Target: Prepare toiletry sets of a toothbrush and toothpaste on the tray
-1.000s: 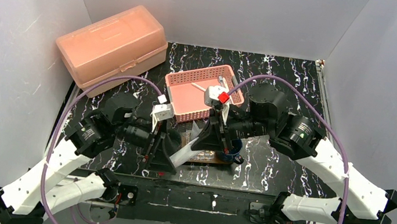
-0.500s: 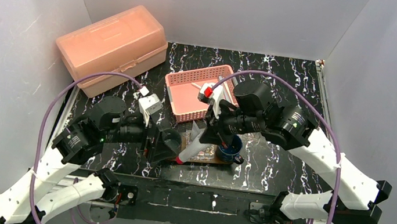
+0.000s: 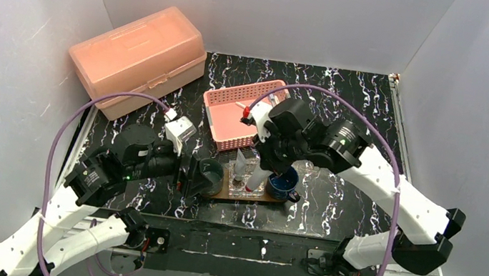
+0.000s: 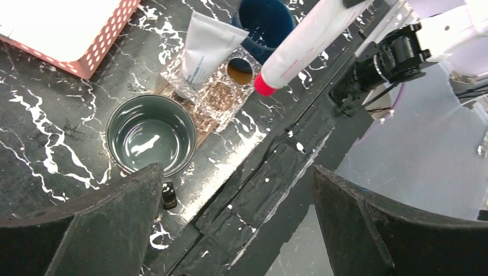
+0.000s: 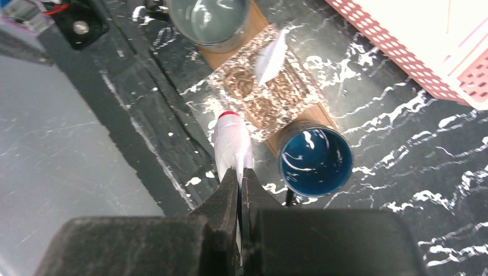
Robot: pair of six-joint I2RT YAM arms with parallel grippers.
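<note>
Top view, 12 o'clock = away from the arm bases.

- Left gripper: near edge, at 9 o'clock from the tray. Claws spread wide, nothing between them. Grey cup sits just ahead of it.
- Tray: brown wooden board lying across the near centre of the black marbled table. Grey cup on its 9 o'clock end, blue cup at its 3 o'clock end, clear square box between the 2 cups.
- Standing tube: silvery-white, set in the clear box with its flat end up, leaning toward 12 o'clock.
- Right gripper: above the tray's middle, claws pinched tight on the flat end of the red-capped tube. Tube hangs tilted, cap lowest, pointing to 6 o'clock at the near rim of the clear box. Cannot tell whether the cap touches box or tray.
- Pink basket: at 12 o'clock from the tray, just beyond it; a thin white stick lies inside.
- Peach lidded box: far back at 10 o'clock, well apart from the tray.
</note>
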